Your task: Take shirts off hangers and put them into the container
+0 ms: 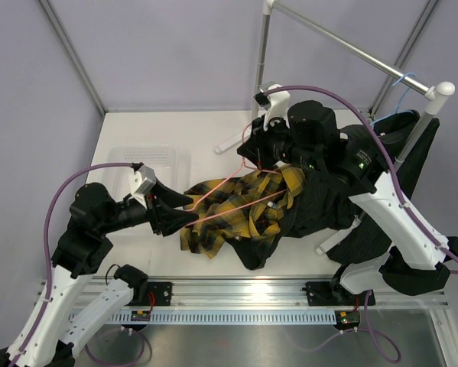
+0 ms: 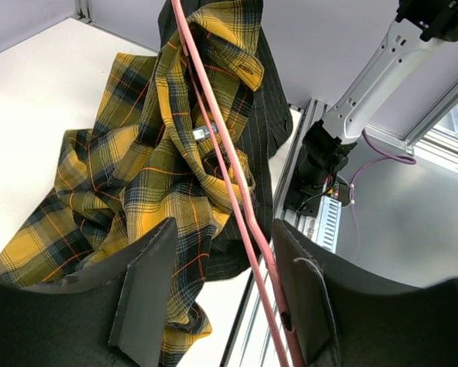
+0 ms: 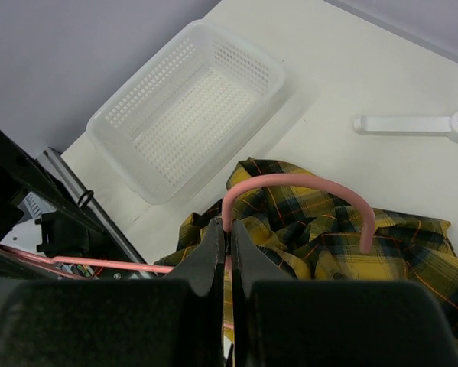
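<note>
Though unclear overhead, hanger (image 3: pixel 290 180) in end effector (image 3: pixel 229 229)

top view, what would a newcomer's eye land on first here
The yellow plaid shirt sprawls mid-table on the pink hanger, a black shirt heaped to its right. The right hand pinches the hanger's hook, while the left hand stands open around its wire at the shirt's left end. The white bin at back left holds nothing.
</note>
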Robot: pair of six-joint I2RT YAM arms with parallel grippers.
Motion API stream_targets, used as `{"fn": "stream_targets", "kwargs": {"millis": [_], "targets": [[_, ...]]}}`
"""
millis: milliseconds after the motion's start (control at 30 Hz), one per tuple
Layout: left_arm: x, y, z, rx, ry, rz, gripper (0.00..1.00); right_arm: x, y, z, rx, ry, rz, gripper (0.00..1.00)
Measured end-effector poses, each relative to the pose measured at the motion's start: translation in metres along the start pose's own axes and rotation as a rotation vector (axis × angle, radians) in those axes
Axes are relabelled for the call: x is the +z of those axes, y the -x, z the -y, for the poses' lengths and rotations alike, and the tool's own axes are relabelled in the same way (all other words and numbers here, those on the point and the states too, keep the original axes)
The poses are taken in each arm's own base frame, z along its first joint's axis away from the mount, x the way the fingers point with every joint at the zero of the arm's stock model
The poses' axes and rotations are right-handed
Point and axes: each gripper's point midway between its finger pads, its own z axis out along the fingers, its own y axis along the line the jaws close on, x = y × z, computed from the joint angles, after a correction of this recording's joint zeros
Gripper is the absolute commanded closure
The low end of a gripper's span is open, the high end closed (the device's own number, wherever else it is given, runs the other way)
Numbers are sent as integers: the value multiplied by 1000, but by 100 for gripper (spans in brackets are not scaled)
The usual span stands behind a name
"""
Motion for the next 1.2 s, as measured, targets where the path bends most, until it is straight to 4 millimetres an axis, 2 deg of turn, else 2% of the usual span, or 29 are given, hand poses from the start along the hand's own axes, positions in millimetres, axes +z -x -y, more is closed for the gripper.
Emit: {"fn": "stream_targets", "kwargs": {"millis": [67,167,233,333,367,400,433,467,500,533,633,767,900,1033,1100,1200], "targets": [[0,-1,0,0,1,-2,58,0,-1,1,-3,-16,-3,100],[0,-2,-2,-2,9,-6,78,0,-2,4,-5,-39,-1,100],[0,-3,-3,-9,20,-10,100,0,-2,5,-7,-52,0,100],[-2,-4,-12,-17,73,-10,100,-1,-3,6,-11,-69,0,100],[-2,-4,-14,-19,87,-7,100,-1,-3,6,-12,-73,2,93],[-4,-3,-14,-19,100,-1,100,-1,-3,6,-11,-75,2,75],[-5,-2,-15,-18,114,6,100,-1,-3,5,-7,-75,4,42],[-7,-1,-18,-15,140,17,100,-1,-3,3,2,-72,3,28],[-11,2,-22,-16,181,34,100,-2,-3,2,-7,-70,6,8],[-13,4,-25,-13,202,44,100,-3,-3,1,-3,-69,6,1],[-18,8,-34,-14,271,71,100,-15,-7,3,0,-76,22,0],[-21,10,-45,-23,341,81,100,-57,-7,6,22,-67,76,1],[-27,25,-49,-14,396,94,100,-129,-11,13,75,-45,209,1],[-34,59,-41,29,405,118,100,-190,-24,26,136,-50,320,1],[-37,73,-33,47,393,136,100,-204,-35,33,160,-66,334,1],[-46,90,-19,48,384,158,100,-199,-56,43,177,-114,283,1]]}}
